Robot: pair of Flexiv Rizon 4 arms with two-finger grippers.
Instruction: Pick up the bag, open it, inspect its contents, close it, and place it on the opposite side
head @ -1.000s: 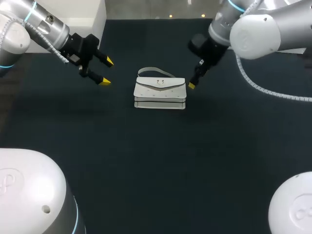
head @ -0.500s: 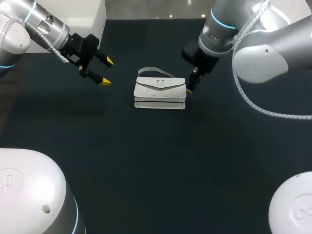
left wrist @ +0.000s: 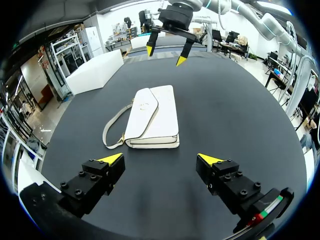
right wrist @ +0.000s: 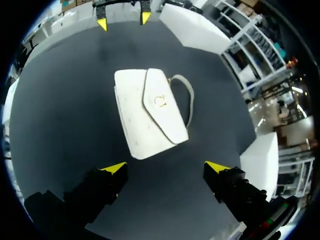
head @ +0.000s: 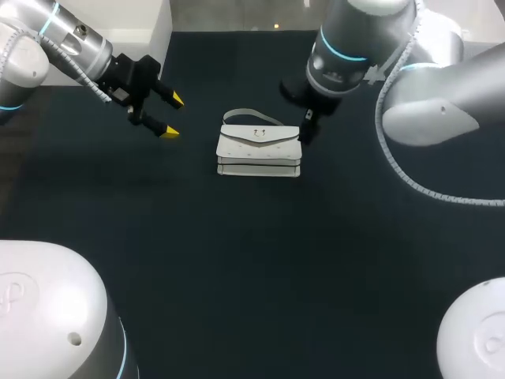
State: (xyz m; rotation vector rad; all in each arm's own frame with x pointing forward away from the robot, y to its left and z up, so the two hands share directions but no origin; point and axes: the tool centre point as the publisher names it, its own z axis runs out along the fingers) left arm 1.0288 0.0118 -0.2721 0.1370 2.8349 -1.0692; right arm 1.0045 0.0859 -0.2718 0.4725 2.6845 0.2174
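Observation:
A white handbag (head: 259, 150) with a closed flap and a small gold clasp lies flat in the middle of the dark table (head: 252, 260), its strap (head: 251, 115) looped toward the far side. My left gripper (head: 173, 116) hangs open off the bag's left end, well apart from it. Close above the bag's right end is my right gripper (head: 308, 130), touching nothing. In the left wrist view the bag (left wrist: 152, 117) lies ahead of the open gripper (left wrist: 161, 160), with the right gripper (left wrist: 165, 55) beyond it. In the right wrist view the bag (right wrist: 147, 115) lies just ahead of the open gripper (right wrist: 166, 167).
A white box (head: 146, 20) stands at the table's far left corner, behind my left arm. The robot's white rounded bases (head: 47, 316) fill the near corners. Dark tabletop stretches on all sides of the bag.
My right arm has swung left and turned its wrist, bringing its gripper in over the bag's right end. The left arm and the bag have not moved.

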